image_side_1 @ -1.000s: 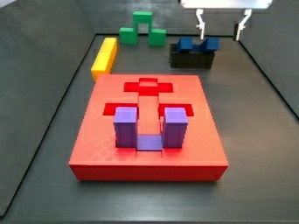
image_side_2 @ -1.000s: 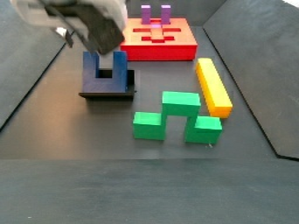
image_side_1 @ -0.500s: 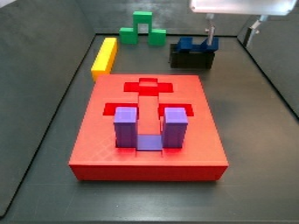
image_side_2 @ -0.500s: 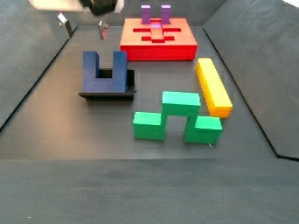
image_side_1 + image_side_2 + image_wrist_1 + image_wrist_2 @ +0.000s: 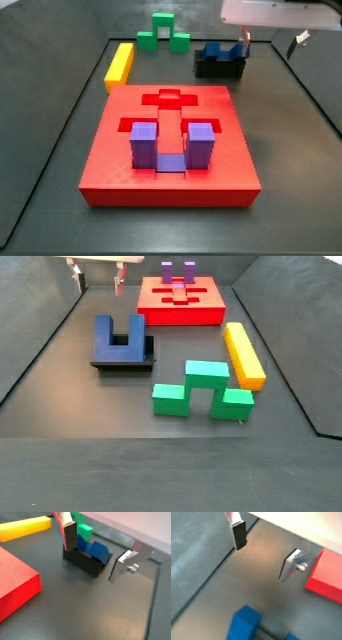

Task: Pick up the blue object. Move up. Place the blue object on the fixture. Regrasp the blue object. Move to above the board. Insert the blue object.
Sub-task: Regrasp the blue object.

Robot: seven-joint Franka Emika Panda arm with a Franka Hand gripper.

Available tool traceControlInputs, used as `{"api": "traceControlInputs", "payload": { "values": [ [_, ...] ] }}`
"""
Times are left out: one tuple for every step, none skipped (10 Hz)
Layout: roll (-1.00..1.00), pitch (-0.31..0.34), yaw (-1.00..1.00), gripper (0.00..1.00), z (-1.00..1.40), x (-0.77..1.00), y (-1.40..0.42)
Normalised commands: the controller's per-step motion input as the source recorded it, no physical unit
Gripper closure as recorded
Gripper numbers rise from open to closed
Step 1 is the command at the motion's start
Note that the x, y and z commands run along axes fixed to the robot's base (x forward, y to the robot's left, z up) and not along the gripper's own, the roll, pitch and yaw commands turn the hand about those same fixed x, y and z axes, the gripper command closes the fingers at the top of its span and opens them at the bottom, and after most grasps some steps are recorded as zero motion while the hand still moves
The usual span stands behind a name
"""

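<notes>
The blue object [image 5: 221,49] stands in the fixture [image 5: 219,67] with its arms up, behind the red board [image 5: 170,140]. In the other side view the blue object [image 5: 118,334] lies on the fixture [image 5: 124,360] in front of the board [image 5: 182,303]. My gripper [image 5: 274,38] is open and empty, raised above and beside the blue object, and shows at the top edge [image 5: 100,272]. In a wrist view my gripper [image 5: 95,549] frames the blue object [image 5: 91,551] and fixture [image 5: 83,563] from above. In the other wrist view my gripper [image 5: 264,551] is over bare floor; the blue object [image 5: 246,625] is apart from it.
A purple U-shaped block [image 5: 171,146] sits in the board's recess. A yellow bar [image 5: 120,64] and a green block [image 5: 164,33] lie on the floor beside the fixture; they also show in a side view, yellow bar [image 5: 243,354] and green block [image 5: 201,388]. Dark walls ring the floor.
My gripper has drawn away sideways from the blue object. The blue object stays on the fixture.
</notes>
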Motion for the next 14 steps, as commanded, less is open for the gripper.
{"api": "traceControlInputs", "payload": {
  "values": [
    [0.91,-0.103,-0.51,0.0,0.01,0.24,0.0],
    [0.35,-0.117,-0.49,0.0,0.21,0.36,0.24],
    [0.0,0.0,-0.22,0.0,0.27,0.52,0.46],
    [-0.15,0.009,0.0,0.0,0.32,0.47,0.63],
    [-0.15,0.0,0.22,0.0,0.28,0.17,0.7],
    [-0.3,-0.006,0.23,0.0,0.19,0.0,0.75],
    [-0.17,-0.037,0.44,0.0,0.35,-0.04,0.67],
    [0.61,0.211,0.61,0.0,0.22,0.0,0.15],
    [0.75,0.189,0.65,0.0,0.15,0.0,0.0],
    [0.8,0.034,0.66,0.0,0.03,0.0,0.0],
    [0.85,0.0,0.68,0.0,0.0,-0.02,0.0],
    [0.86,0.0,0.69,0.0,-0.04,-0.05,0.0],
    [0.85,-0.117,0.71,0.0,-0.08,-0.11,0.0],
    [0.67,-0.391,0.68,0.0,-0.12,-0.26,-0.18]
  ]
}}
